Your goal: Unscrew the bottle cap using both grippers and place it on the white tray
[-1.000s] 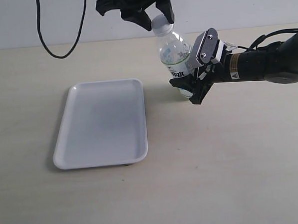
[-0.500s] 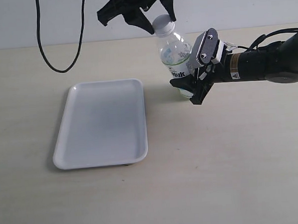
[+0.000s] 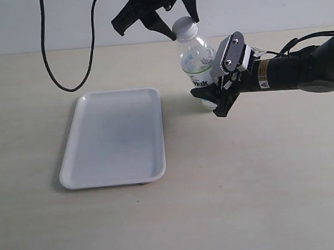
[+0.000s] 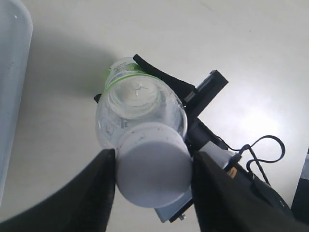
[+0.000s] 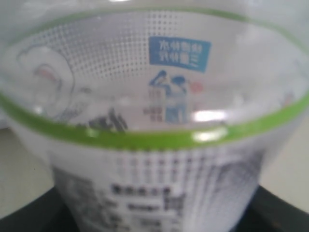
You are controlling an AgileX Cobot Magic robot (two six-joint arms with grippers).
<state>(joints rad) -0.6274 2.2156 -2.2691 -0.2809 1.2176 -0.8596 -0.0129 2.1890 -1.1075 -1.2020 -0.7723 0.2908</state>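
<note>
The left claw [image 4: 152, 158] is closed on the bottle cap [image 4: 152, 166]; the bottle [image 3: 196, 62] is clamped by the right claw [image 3: 208, 81], near the white tray [image 3: 114, 136] on the bench [image 3: 243, 182].

The exterior camera stands well back from the bottle [image 3: 196, 62] and above it, looking down at a slant across the table [image 3: 243, 188], wide enough to take in the white tray [image 3: 114, 136] beside the bottle. The left wrist camera hangs close above the bottle, facing down onto the bottle cap [image 4: 153, 164]. The right wrist camera faces the bottle's label side-on, so near that it blurs. All three views share the bottle.
</note>
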